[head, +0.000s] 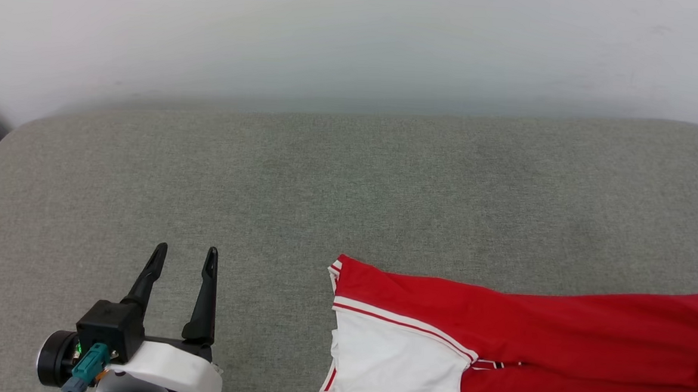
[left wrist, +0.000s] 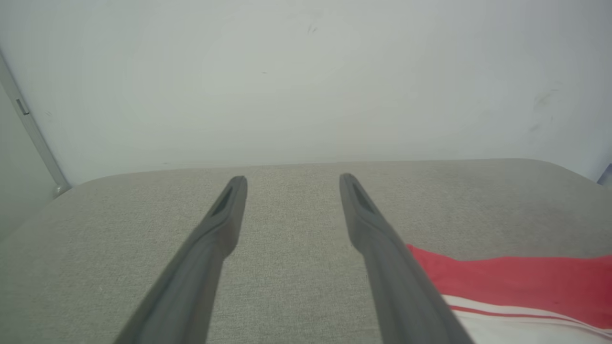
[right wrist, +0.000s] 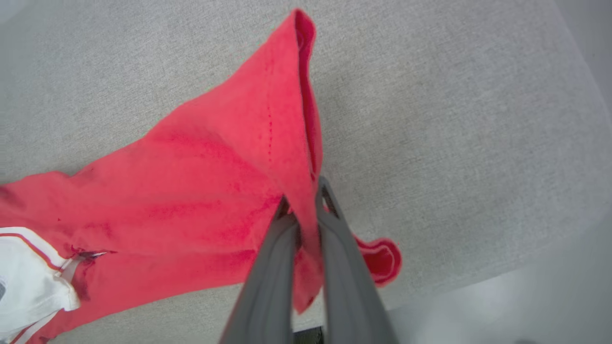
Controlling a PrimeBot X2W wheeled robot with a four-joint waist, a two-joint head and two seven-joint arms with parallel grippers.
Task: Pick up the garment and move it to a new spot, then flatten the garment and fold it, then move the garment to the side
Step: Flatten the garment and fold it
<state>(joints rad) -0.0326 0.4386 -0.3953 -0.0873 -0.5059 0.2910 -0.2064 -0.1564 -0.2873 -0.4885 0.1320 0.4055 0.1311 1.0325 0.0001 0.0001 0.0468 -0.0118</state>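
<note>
The garment (head: 532,343), a red jersey with a white sleeve and striped trim, lies stretched along the lower right of the grey cushion. In the right wrist view my right gripper (right wrist: 302,200) is shut on the garment's (right wrist: 215,191) red hem edge, and the cloth rises in a ridge between the fingers. My left gripper (head: 184,256) stands open at the lower left, well left of the garment, with nothing between its fingers. In the left wrist view, beyond the open left gripper (left wrist: 292,184), a corner of the garment (left wrist: 526,286) shows at the lower right.
The grey cushion (head: 325,189) spreads wide to the left and back of the shirt. A pale wall (head: 357,41) stands behind it. The cushion's right edge (right wrist: 564,210) drops to the floor close to my right gripper.
</note>
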